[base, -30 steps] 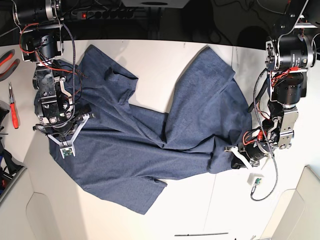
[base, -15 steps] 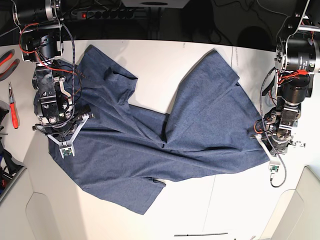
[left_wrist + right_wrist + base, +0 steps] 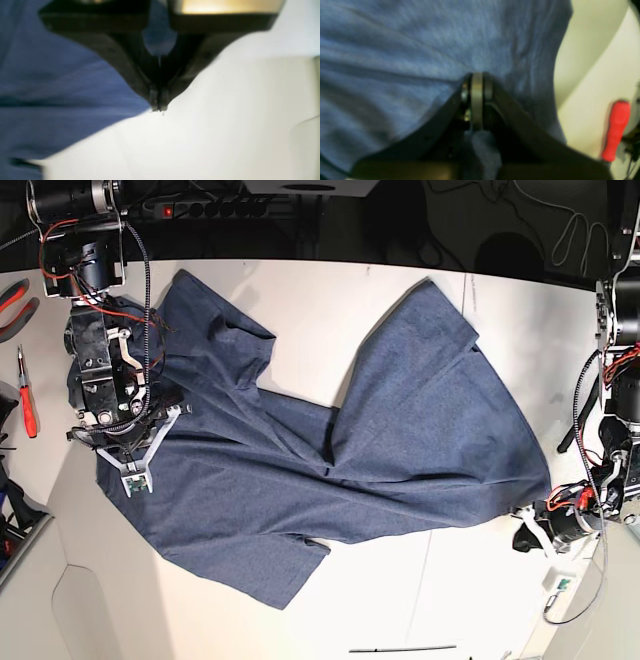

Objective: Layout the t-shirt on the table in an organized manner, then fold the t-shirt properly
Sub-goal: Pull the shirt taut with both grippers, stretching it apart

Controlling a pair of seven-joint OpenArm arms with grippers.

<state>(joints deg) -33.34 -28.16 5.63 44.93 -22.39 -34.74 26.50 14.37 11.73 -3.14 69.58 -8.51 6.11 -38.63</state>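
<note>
T-shirt (image 3: 330,445) lies spread and creased across the table (image 3: 330,300), between both claws. Left gripper (image 3: 158,107) has its jaws together, pinching fabric at the shirt's edge. Right gripper (image 3: 477,82) is clamped on the cloth near a red-handled tool (image 3: 616,130).

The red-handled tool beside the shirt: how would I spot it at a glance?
Start at the off-white table and the blue t-shirt spread over it. Beyond the shirt's edge by the right gripper lies a thin screwdriver; its bright red handle is unlike anything nearby.
</note>
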